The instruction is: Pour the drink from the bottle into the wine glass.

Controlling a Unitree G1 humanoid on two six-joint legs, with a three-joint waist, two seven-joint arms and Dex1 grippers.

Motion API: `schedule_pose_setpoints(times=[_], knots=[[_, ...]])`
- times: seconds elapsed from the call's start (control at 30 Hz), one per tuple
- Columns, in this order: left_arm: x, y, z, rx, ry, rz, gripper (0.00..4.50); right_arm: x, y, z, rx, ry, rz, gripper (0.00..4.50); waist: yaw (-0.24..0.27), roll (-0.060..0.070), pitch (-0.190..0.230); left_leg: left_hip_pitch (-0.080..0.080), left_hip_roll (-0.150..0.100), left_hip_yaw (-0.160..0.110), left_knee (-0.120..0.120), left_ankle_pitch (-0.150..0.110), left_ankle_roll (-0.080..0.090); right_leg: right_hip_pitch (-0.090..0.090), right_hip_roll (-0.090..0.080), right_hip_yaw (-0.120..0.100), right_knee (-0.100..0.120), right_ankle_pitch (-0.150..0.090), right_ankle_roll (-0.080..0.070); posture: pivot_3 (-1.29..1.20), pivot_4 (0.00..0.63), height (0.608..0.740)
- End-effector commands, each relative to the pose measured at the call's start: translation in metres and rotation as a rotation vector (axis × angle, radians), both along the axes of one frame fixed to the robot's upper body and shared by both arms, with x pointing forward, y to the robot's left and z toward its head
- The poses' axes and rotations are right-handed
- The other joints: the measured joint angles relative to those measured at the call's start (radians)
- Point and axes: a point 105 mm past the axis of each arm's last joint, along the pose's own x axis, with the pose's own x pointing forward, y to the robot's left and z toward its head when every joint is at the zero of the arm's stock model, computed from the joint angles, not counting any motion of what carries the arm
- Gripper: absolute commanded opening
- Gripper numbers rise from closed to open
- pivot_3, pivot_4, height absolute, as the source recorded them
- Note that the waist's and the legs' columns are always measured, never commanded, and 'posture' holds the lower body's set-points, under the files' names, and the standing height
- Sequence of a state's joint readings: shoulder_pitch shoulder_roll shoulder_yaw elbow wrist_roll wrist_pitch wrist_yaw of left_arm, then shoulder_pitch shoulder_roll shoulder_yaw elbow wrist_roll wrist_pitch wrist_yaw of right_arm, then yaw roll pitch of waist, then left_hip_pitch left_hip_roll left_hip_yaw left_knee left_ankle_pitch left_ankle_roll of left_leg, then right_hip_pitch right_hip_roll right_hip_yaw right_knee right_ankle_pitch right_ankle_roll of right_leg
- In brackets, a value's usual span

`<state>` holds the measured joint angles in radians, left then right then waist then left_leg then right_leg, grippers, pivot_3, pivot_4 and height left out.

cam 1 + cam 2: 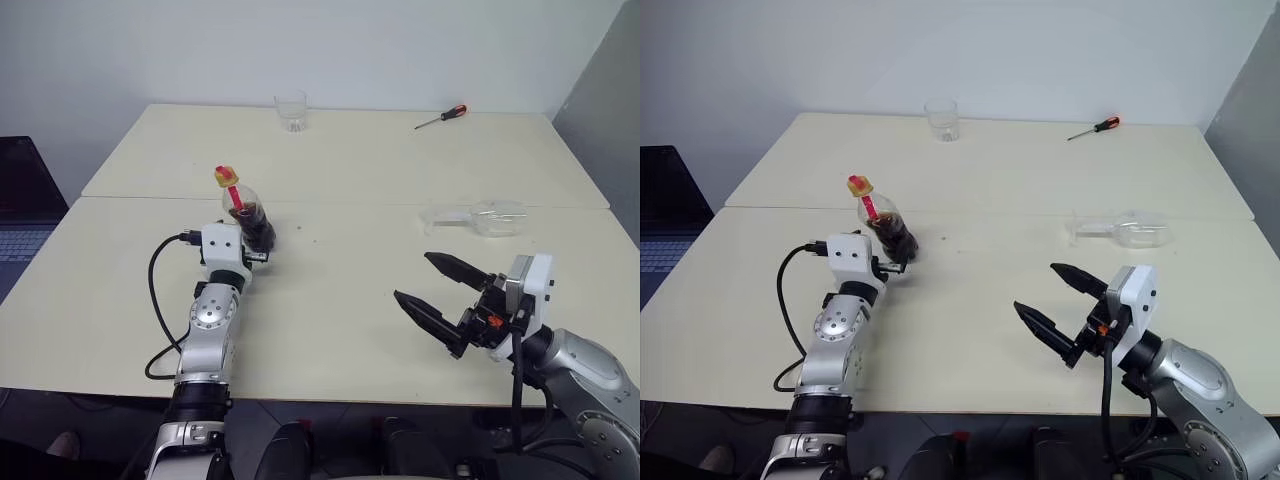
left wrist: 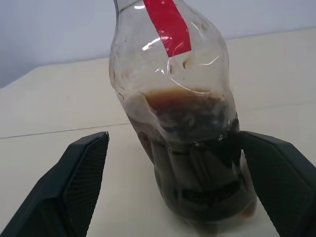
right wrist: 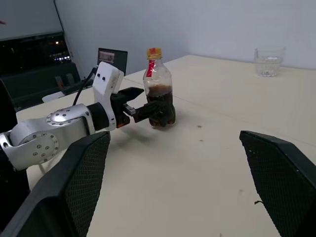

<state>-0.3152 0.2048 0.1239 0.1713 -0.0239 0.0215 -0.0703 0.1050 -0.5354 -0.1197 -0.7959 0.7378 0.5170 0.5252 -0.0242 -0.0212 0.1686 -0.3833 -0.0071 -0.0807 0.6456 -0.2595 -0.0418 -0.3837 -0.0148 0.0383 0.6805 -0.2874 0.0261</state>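
The job is at its first step: getting hold of the bottle (image 1: 243, 211). It stands upright on the table (image 1: 340, 300), on the robot's left side, with its yellow cap on top. The dark drink (image 2: 197, 158) fills only the lower part of it.

The left hand (image 2: 173, 185) is right at the bottle. Its two black fingers (image 2: 81, 173) are spread wide, with the fat lower part just beyond their tips. In the left wrist view one finger looks like it touches the bottle and the other stands a little apart. So the hand is just short of the bottle and is not pinching it yet.

The right hand (image 1: 438, 292) hangs over the table on the robot's right side, well apart from the bottle. Its fingers are spread wide too and it holds nothing.

The wine glass (image 1: 482, 217) is not standing. It lies on its side on the table, out past the right hand. A short clear tumbler (image 1: 291, 110) and a screwdriver (image 1: 441, 117) sit far back on the table.

Next, I think the left hand needs to reach a little further and squeeze shut gently on the soft bottle so it does not tip or squash. The cap seems to be on, so it must come off before pouring. The glass also needs to be stood up, most likely by the right hand.
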Motion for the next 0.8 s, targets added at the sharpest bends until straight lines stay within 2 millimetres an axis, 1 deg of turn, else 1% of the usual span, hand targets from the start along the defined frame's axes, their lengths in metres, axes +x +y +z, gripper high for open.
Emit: schedule_pose_setpoints(times=[0.03,0.2,0.33,0.4,0.47,0.63,0.8], knots=[[0.003,0.002,0.011,0.000,-0.038,0.008,4.48,-0.002,0.000,0.006,0.003,-0.022,0.013,4.50,0.000,0.000,0.000,0.000,0.000,0.000,0.000,0.000,0.000,0.000,0.000,0.000,0.000,0.000,0.000,0.00,0.150,0.740],[0.014,0.001,0.015,0.011,-0.031,0.006,4.48,0.001,-0.001,0.006,0.000,-0.022,0.008,4.50,0.000,0.000,0.000,0.000,0.000,0.000,0.000,0.000,0.000,0.000,0.000,0.000,0.000,0.000,0.000,0.00,0.150,0.740],[0.023,-0.006,0.011,0.014,-0.004,-0.047,4.48,0.003,-0.002,0.007,-0.001,-0.022,0.001,4.50,-0.001,0.000,0.000,0.000,0.000,0.001,0.000,0.000,0.000,0.000,0.000,0.000,0.000,0.000,0.000,0.00,0.150,0.740],[0.025,-0.009,0.010,0.025,-0.005,-0.074,4.48,0.004,-0.003,0.007,0.001,-0.022,-0.005,4.50,-0.001,0.000,0.000,0.000,0.000,0.001,0.000,0.000,0.000,0.000,0.000,0.000,0.000,0.000,0.000,0.00,0.150,0.740],[0.027,-0.008,0.010,0.026,-0.011,-0.075,4.48,0.004,-0.003,0.008,0.001,-0.022,-0.007,4.50,-0.001,0.000,0.000,0.000,0.000,0.001,0.000,0.000,0.000,0.000,0.000,0.000,0.000,0.000,0.000,0.00,0.150,0.740],[0.034,-0.004,0.017,0.013,-0.040,-0.055,4.48,0.004,-0.003,0.008,-0.001,-0.018,-0.013,4.50,0.000,-0.001,0.000,0.000,0.000,0.000,0.000,0.000,0.000,0.000,0.000,-0.001,0.000,0.000,0.000,0.00,0.150,0.740],[0.044,-0.008,0.025,-0.001,-0.060,-0.066,4.48,0.004,-0.002,0.008,0.001,-0.015,-0.014,4.50,-0.001,-0.001,0.000,0.000,0.000,0.000,0.000,0.000,0.000,0.000,0.000,-0.001,0.000,0.000,0.000,0.00,0.150,0.740]])
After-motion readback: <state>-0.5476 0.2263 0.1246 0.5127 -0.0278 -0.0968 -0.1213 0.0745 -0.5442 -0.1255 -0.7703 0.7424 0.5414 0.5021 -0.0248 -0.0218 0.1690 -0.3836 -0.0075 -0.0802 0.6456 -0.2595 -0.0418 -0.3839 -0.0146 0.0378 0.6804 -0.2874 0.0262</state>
